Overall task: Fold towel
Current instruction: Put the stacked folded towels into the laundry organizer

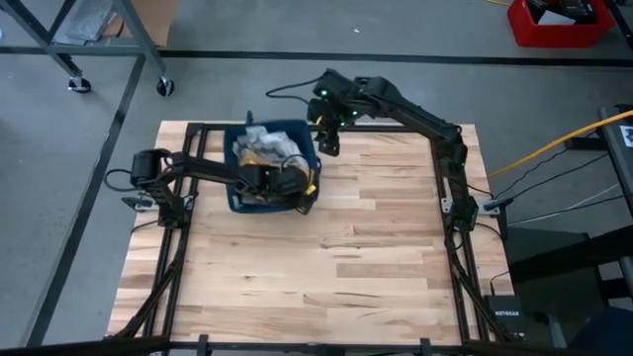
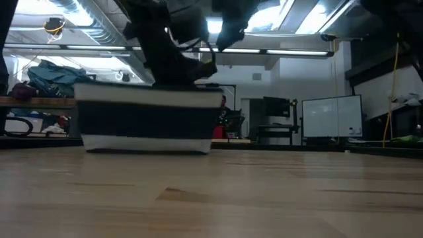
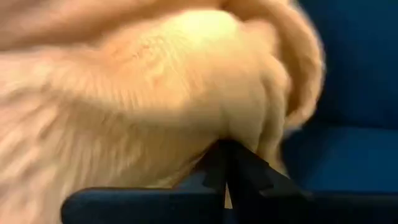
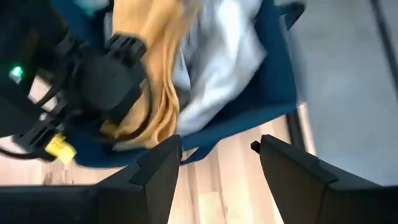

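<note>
A pale wooden tabletop (image 1: 326, 267) lay bare across its near half, ringed by grey floor, with a workshop of benches and monitors visible beyond its far edge. The yellow towel (image 1: 297, 178) sat crumpled in a blue bin (image 1: 237, 203) at the far left of the tabletop, bunched against the bin's right wall with lighter cloths (image 1: 259, 146) piled behind it. Its long axis could not be told, since it lay in a heap. The left pincer (image 1: 293, 180) reached into the bin from the left and was shut on a fold of the towel; in the left wrist view the dark tips met under the fuzzy yellow cloth (image 3: 186, 93). That arm was plainly the nearer one and had the hold. The right pincer (image 1: 327, 138) hovered just beyond the bin's far right corner, its fingers wide apart and empty, looking down on the bin. The likely next move was to lay the towel flat and tuck it into the bin.
</note>
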Tool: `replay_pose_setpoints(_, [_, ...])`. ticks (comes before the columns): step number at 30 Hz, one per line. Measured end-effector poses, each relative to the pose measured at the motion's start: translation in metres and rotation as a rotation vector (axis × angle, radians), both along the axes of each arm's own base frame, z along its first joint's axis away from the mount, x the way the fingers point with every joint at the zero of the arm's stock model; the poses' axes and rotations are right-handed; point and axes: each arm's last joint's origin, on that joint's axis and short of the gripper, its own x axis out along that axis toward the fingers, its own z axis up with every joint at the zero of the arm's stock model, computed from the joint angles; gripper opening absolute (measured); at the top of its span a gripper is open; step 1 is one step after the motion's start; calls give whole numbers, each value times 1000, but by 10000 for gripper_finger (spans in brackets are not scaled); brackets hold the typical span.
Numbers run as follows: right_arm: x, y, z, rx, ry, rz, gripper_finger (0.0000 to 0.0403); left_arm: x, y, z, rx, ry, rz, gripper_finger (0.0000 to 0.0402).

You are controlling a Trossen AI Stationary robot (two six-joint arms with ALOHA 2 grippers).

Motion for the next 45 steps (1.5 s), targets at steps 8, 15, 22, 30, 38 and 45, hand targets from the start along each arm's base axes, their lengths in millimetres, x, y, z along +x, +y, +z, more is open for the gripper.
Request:
replay_pose_setpoints(8, [-32, 10, 33, -104, 6, -62, 223, 13, -14, 31, 51, -93, -17, 1])
replay_pose_setpoints(15, [-54, 14, 55, -164, -30, -102, 223, 10, -11, 73, 321, -136, -12, 0])
replay_pose_setpoints(22, [-66, 13, 64, -200, -35, -135, 223, -8, 19, 64, 290, 36, 80, 0])
replay_pose_setpoints(30, [-67, 12, 65, -211, -32, -125, 223, -15, 55, 50, 281, 113, 137, 0])
replay_pose_setpoints(38, [-67, 12, 65, -212, -33, -125, 223, -7, 92, 15, 249, 135, 162, 0])
replay_pose_setpoints(45, [-67, 12, 65, -212, -35, -124, 223, 4, 122, 5, 308, 15, 208, 0])
